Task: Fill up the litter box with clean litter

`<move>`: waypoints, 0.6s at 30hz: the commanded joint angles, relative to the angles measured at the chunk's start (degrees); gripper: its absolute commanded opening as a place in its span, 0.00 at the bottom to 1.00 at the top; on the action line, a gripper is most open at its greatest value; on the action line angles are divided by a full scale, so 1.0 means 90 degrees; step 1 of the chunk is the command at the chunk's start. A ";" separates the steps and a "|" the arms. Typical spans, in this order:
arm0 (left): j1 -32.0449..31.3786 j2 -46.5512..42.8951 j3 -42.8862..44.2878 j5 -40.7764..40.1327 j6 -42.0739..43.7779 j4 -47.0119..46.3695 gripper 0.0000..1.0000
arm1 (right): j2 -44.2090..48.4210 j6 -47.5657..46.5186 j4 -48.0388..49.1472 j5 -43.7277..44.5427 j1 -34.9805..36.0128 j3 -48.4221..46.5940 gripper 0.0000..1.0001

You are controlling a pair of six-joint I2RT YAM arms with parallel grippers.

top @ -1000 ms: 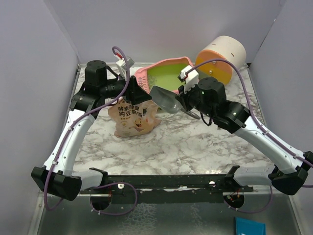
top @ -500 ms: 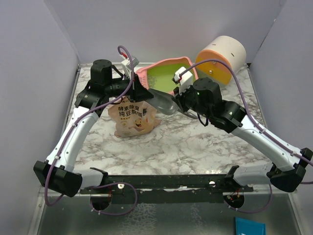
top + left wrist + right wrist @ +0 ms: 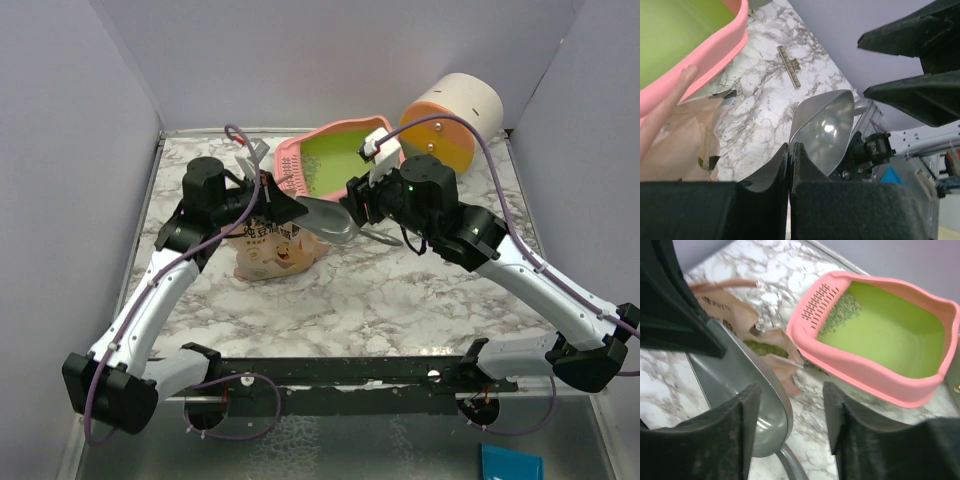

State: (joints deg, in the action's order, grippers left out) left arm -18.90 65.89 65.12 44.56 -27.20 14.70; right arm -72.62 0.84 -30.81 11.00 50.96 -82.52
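The pink litter box (image 3: pixel 330 165) with a green inside sits at the back of the table. A little clean litter (image 3: pixel 840 310) lies by its slotted grille, and more shows in the mouth of the open tan pouch (image 3: pixel 270 248). A grey metal scoop (image 3: pixel 328 220) hangs above the table between the arms. My left gripper (image 3: pixel 292 210) is shut on the scoop's front rim (image 3: pixel 807 112). My right gripper (image 3: pixel 790 395) stands open at the scoop's handle end. Both of its fingers (image 3: pixel 740 415) are clear of the bowl.
A white, orange and yellow round cabinet (image 3: pixel 450 120) lies on its side at the back right, just right of the litter box. A thin brass-coloured strip (image 3: pixel 789 66) lies on the marble table (image 3: pixel 400 290). Grey walls close in the left, back and right.
My left gripper has closed on the scoop's front rim and my right gripper has opened off the scoop. The left arm moved lower, and the scoop shifted slightly left.
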 commanded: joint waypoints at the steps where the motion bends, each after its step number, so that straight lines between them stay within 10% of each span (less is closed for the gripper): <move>1: -0.0039 -0.1176 -0.0860 -0.1550 -0.1895 -0.2105 0.00 | 0.0237 0.0730 0.0930 -0.0235 0.0031 -0.0505 0.58; 8: -0.0039 -0.2705 -0.2260 -0.3898 -0.3822 -0.2957 0.00 | -0.0064 0.1714 0.0991 -0.1016 -0.0518 -0.1249 0.64; 14: -0.0034 -0.3506 -0.2268 -0.5016 -0.4067 -0.2215 0.00 | -0.0635 0.3904 0.1824 -0.5988 -0.3596 -0.1294 0.59; 18: -0.0038 -0.3463 -0.2081 -0.4897 -0.3925 -0.2098 0.00 | -0.1252 0.4892 0.2976 -0.8127 -0.3914 -0.1045 0.53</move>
State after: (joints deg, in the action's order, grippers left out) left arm -19.14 35.03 43.68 4.40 -60.71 -3.68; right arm -78.89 30.83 -14.85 -30.98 16.99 -93.82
